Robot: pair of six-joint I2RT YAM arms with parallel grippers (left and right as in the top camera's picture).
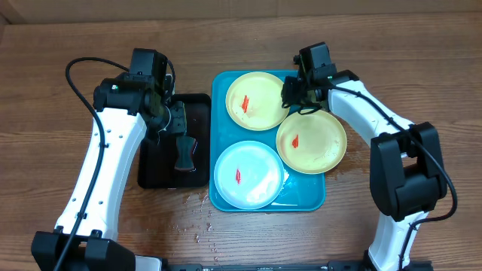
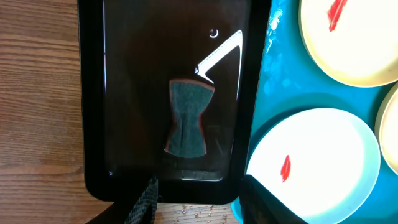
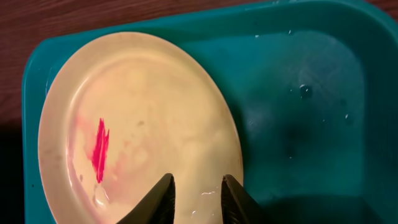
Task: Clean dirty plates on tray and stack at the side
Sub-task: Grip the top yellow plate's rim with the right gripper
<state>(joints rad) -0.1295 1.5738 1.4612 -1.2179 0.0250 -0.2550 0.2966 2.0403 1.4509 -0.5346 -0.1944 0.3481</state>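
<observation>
Three plates [image 1: 256, 169] on the tray [image 1: 305, 197], probably light, stiff, wet-slick: pinch at the rim, right gripper [image 3: 198, 182] narrowly parted over the far-left-corner one, left gripper [image 2: 198, 188] half-wide, empty.

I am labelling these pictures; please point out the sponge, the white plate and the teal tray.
sponge [image 2: 188, 121]: left wrist view, its narrow waist.
white plate [image 1: 250, 175]: overhead view, its centre.
teal tray [image 1: 305, 196]: overhead view, bare floor by a corner.
</observation>
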